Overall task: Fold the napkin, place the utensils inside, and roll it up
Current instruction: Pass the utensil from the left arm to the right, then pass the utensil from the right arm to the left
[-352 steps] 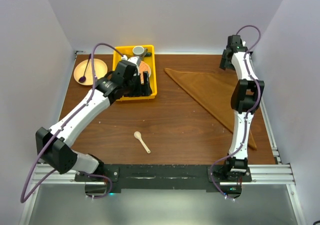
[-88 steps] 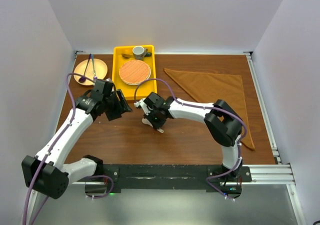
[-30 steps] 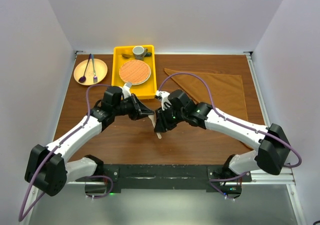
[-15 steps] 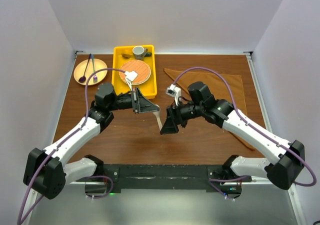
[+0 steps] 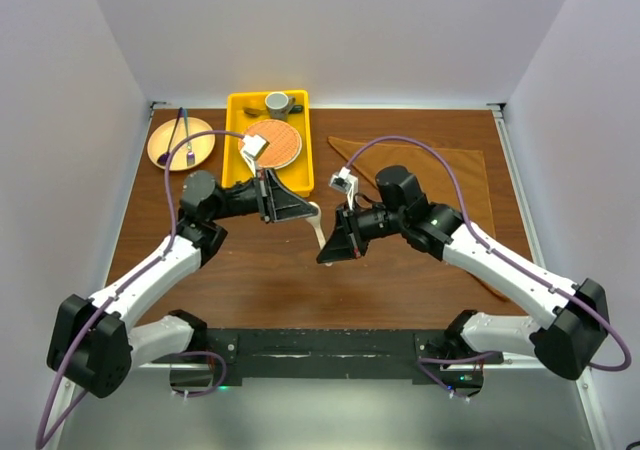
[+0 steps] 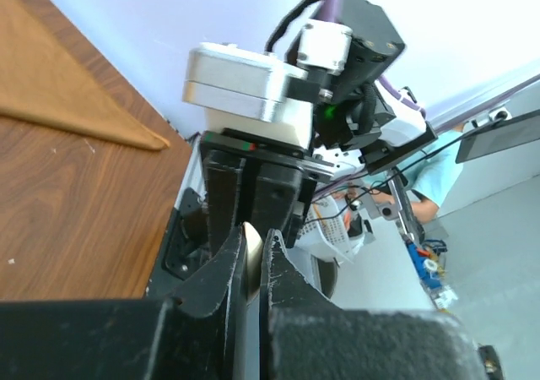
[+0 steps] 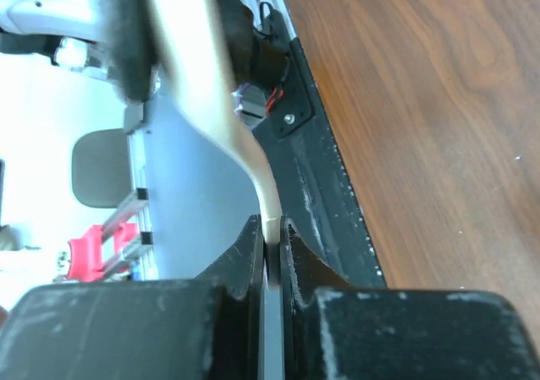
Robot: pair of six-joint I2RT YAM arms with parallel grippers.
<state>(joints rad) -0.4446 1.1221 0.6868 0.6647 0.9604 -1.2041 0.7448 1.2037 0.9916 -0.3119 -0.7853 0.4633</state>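
The right gripper (image 5: 324,251) has just snapped from wide open to shut on the handle of the cream spoon (image 5: 317,226), which the left gripper (image 5: 306,210) still pinches by its bowl above the table (image 5: 250,270), so a handover toward the folded napkin (image 5: 432,175) seems under way.

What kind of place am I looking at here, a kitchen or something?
Probably a robotics lab test booth, not a kitchen: plain white walls box in a wooden table, robot arms are bolted to a metal rail, and the left wrist view shows a monitor behind.
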